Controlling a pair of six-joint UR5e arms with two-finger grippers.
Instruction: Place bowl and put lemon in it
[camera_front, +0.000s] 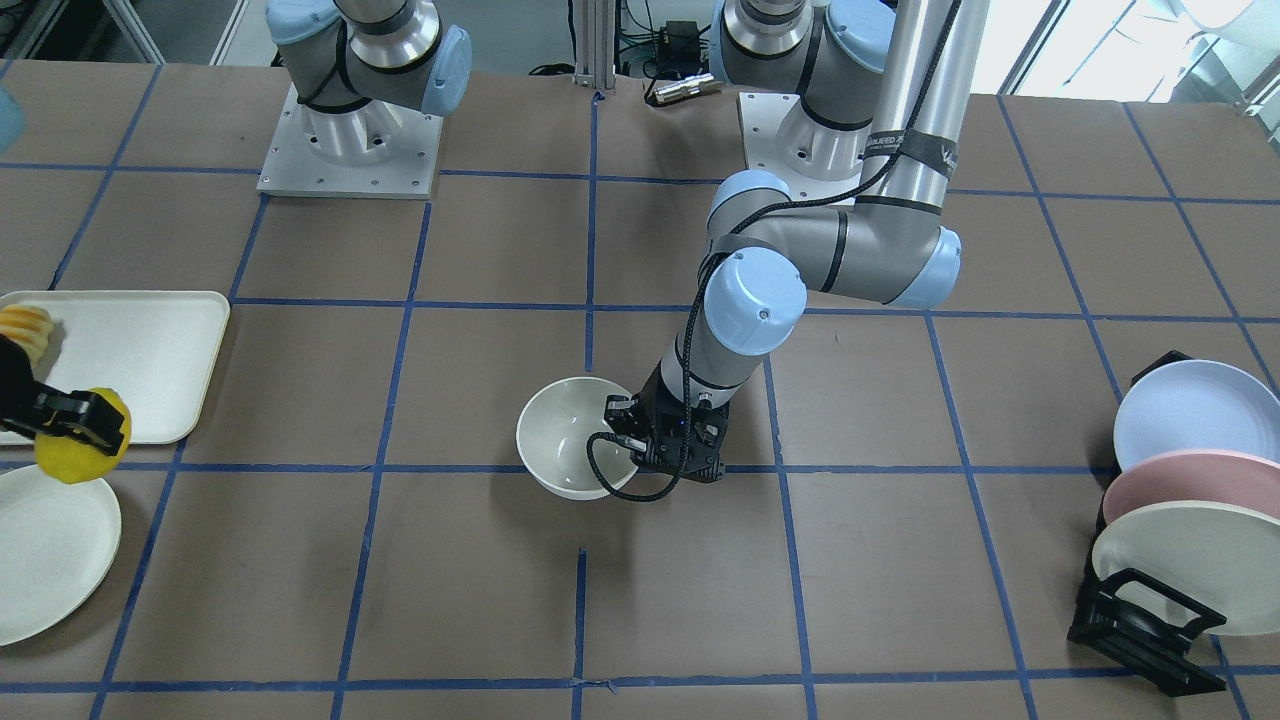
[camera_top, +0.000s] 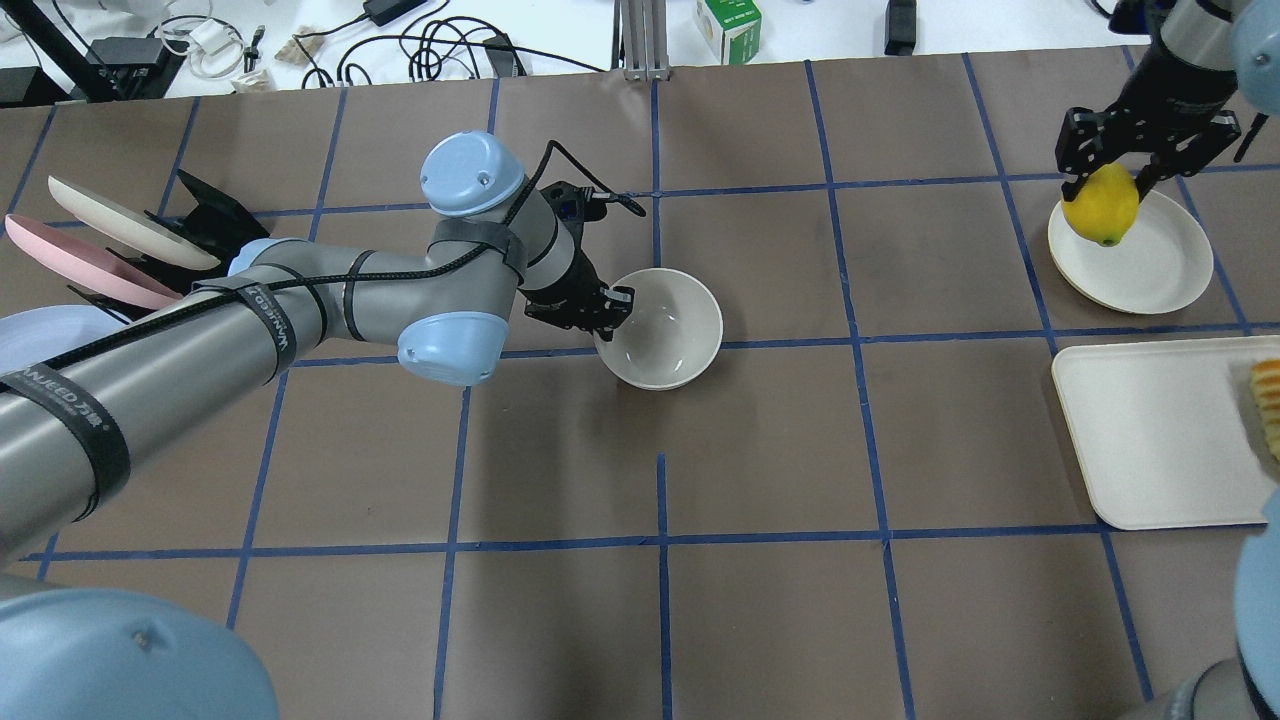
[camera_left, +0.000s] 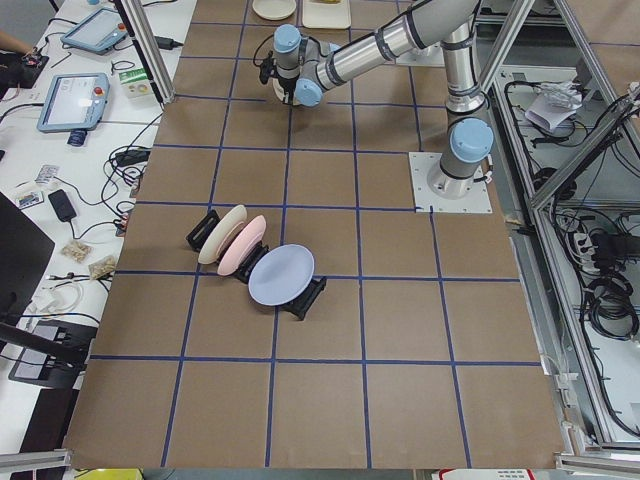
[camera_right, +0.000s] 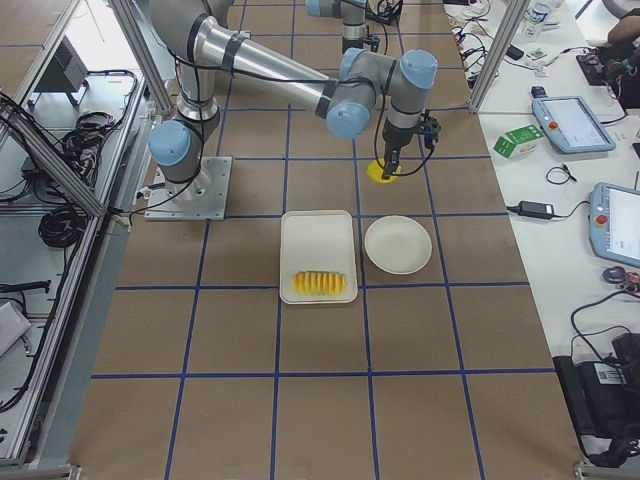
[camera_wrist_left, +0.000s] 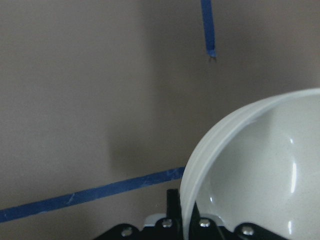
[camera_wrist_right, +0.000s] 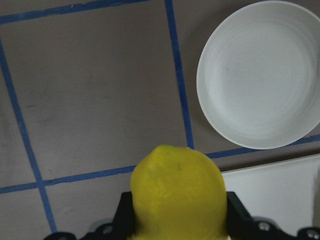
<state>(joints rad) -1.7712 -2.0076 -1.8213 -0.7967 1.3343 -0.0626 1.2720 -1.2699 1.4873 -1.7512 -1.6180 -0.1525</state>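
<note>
The cream-white bowl (camera_top: 662, 328) stands upright near the table's middle; it also shows in the front view (camera_front: 572, 436) and fills the left wrist view's lower right (camera_wrist_left: 260, 170). My left gripper (camera_top: 598, 312) is shut on the bowl's rim, one finger inside and one outside. My right gripper (camera_top: 1108, 178) is shut on the yellow lemon (camera_top: 1101, 205) and holds it in the air above the flat plate (camera_top: 1150, 265). The lemon fills the bottom of the right wrist view (camera_wrist_right: 177, 192) and shows at the front view's left edge (camera_front: 80, 440).
A cream tray (camera_top: 1160, 440) with a ridged bread roll lies at the right. A black rack (camera_front: 1140, 610) holds blue, pink and cream plates (camera_front: 1190, 480) on my left side. Blue tape lines grid the brown table.
</note>
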